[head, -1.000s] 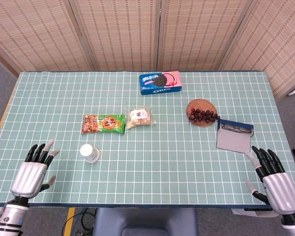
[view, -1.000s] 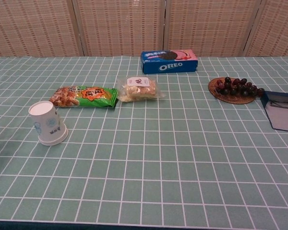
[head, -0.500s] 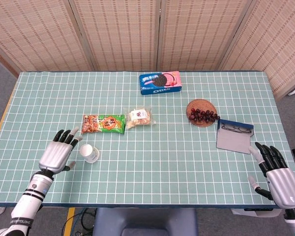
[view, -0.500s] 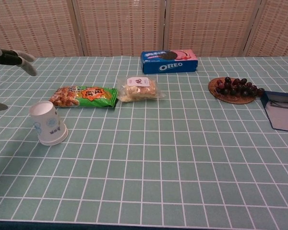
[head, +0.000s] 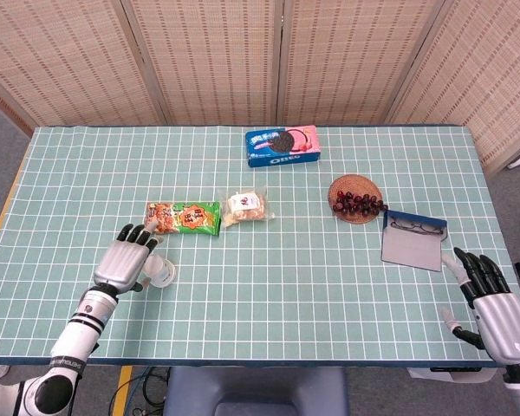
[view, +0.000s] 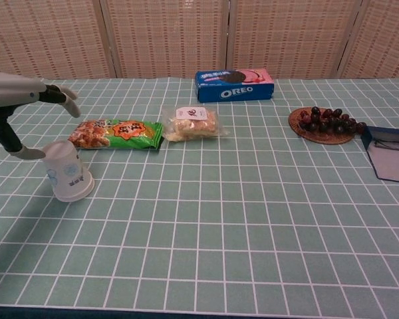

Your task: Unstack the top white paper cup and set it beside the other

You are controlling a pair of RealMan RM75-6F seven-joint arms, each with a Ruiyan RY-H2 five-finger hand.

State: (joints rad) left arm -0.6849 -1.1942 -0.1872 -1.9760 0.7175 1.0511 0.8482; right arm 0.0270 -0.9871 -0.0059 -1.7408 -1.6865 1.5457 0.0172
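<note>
The stacked white paper cups (view: 68,171) stand upside down near the table's front left, and I cannot make out the seam between them. In the head view the cups (head: 164,274) are partly covered by my left hand (head: 128,261). That left hand (view: 25,100) reaches over the stack with fingers spread, its thumb right at the top rim on the left side; it grips nothing. My right hand (head: 494,309) hangs at the front right edge of the table with fingers apart, far from the cups and out of the chest view.
A green and orange snack bag (head: 183,217) lies just behind the cups, a clear packet of pastries (head: 245,206) beside it. Farther off are an Oreo box (head: 282,146), grapes on a wicker mat (head: 356,201) and a blue-grey dustpan (head: 413,241).
My left hand has travelled right and forward from the table's front left edge to the cup stack. The right hand has slid slightly forward and to the right. The cups have not moved.
</note>
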